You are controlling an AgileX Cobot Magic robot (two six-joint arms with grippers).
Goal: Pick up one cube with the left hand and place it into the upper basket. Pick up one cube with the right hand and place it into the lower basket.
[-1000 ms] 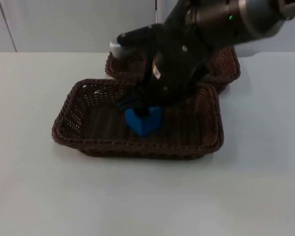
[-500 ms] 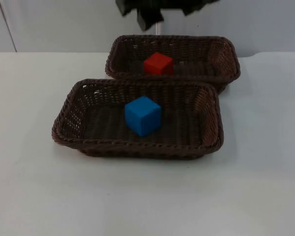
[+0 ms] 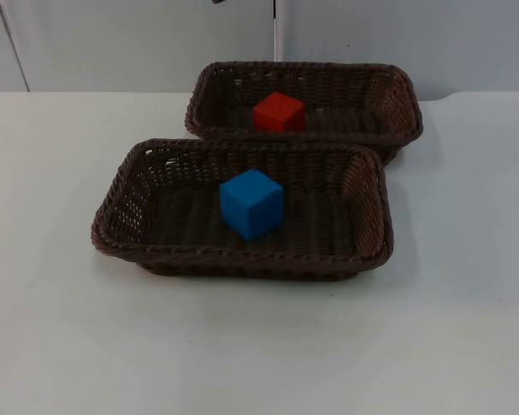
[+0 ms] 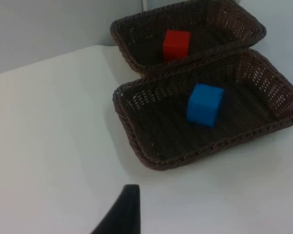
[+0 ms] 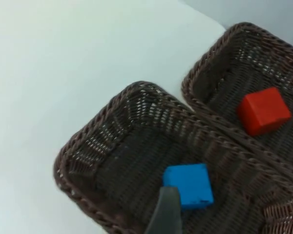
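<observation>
The red cube (image 3: 278,112) sits in the upper basket (image 3: 398,130), the blue cube (image 3: 252,203) in the lower basket (image 3: 121,233) (apparently placed); I can't tell either gripper's state.

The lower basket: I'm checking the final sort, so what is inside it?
Inside the lower basket sits one blue cube, resting on the woven floor away from the walls. The floor patch beneath the cube is covered. The red cube lies in the upper basket.
</observation>
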